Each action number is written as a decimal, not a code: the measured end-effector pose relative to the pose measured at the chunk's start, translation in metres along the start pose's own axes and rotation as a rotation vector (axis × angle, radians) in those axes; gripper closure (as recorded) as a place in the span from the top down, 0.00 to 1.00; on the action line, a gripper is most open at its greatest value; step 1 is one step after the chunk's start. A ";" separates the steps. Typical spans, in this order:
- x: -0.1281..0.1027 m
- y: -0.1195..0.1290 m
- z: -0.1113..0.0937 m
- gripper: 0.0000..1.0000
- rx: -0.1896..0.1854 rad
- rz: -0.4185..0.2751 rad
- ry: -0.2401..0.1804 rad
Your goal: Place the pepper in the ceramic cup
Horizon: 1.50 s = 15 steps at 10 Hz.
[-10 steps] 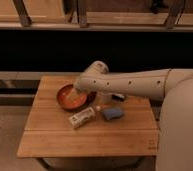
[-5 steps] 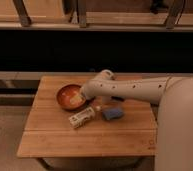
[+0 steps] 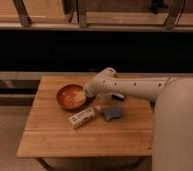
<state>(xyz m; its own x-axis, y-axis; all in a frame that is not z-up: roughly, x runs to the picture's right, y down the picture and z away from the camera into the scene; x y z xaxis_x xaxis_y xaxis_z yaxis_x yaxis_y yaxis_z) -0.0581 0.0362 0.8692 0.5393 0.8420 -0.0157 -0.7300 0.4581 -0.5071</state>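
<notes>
No text can be read. The bottle (image 3: 83,118), lying at frame centre on the table (image 3: 65,142), carries a pale label with dark marks, too blurred to make out. The gripper (image 3: 81,96) is over the bowl (image 3: 64,98), left of centre; no legible marking there.

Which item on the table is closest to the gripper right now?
The orange-red bowl: the gripper sits at its rim, while the bottle and blue-grey object lie farther off.

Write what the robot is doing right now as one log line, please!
gripper: open, at orange bowl rim | pepper: not spotted | bottle: lying on wooden table
</notes>
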 end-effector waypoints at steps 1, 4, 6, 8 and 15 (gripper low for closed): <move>0.007 -0.008 0.008 0.80 -0.009 0.033 0.016; 0.012 -0.024 0.024 0.80 -0.027 0.095 0.030; 0.012 -0.033 0.031 0.80 -0.028 0.116 0.037; 0.014 -0.054 0.032 0.80 -0.007 0.150 0.043; 0.016 -0.084 0.025 0.80 0.037 0.200 0.036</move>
<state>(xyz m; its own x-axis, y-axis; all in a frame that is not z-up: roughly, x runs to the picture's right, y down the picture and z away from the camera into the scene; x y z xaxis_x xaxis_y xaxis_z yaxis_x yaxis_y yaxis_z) 0.0011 0.0180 0.9334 0.3964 0.9067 -0.1443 -0.8386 0.2936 -0.4588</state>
